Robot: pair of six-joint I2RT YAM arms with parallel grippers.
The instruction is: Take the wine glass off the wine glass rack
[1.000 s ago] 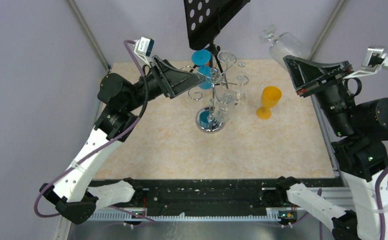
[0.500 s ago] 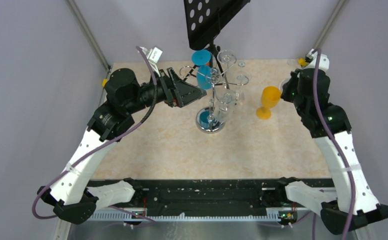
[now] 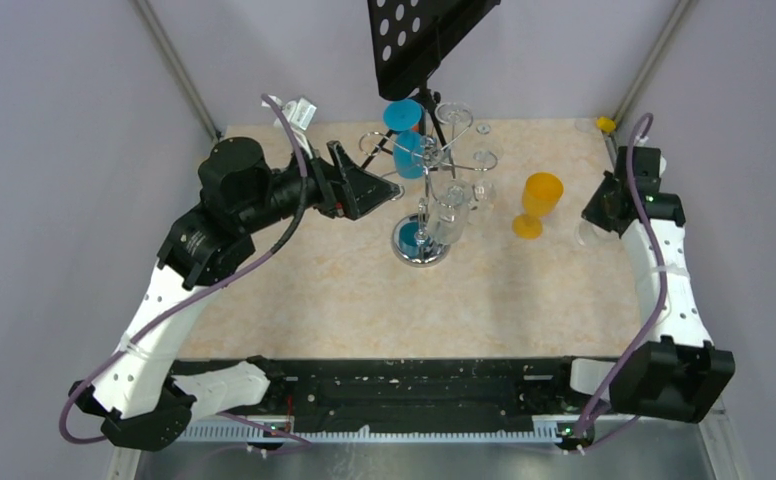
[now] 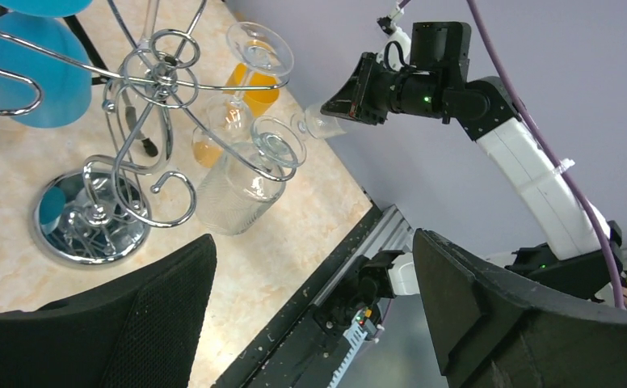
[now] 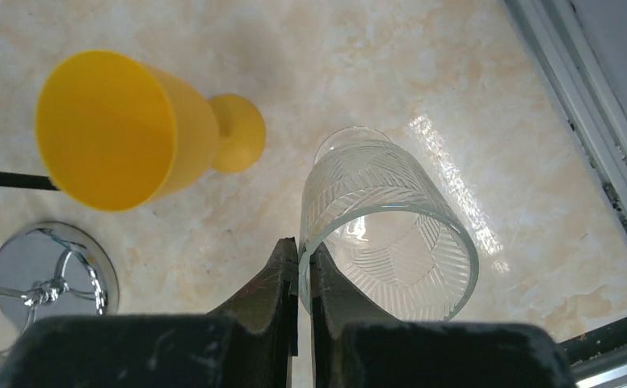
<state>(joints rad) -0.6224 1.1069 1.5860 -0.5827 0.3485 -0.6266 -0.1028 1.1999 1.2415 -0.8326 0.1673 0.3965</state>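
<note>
At the right edge of the table (image 3: pixel 364 300), the right gripper (image 5: pixel 298 250) is pinched tight on the rim of a clear, ribbed wine glass (image 5: pixel 391 234). One finger is inside the bowl and one outside. The glass's mouth faces the wrist camera and its bowl points down toward the tabletop. Whether its foot touches the surface cannot be told. From above, this glass (image 3: pixel 589 232) sits just beside the right gripper (image 3: pixel 604 208), well apart from the wine glass rack (image 3: pixel 426 190) and fully clear of its arms. A yellow goblet (image 5: pixel 124 133) stands between the held glass and the rack, near the glass but not touching it.

Toward the middle of the table, the rack stands upright on its round mirrored base (image 3: pixel 421 243). One blue glass hangs on its far-left arms, and a second clear glass (image 4: pixel 241 182) hangs upside down on the near-right side. The left gripper (image 3: pixel 379 185) hovers just to the left of the rack with its jaws spread wide and nothing between them. In the left wrist view, its two black fingers (image 4: pixel 157 315) appear below the rack's base and curled arms (image 4: pixel 145 105) without touching them. A black perforated plate (image 3: pixel 424 35) stands behind the rack.
</note>
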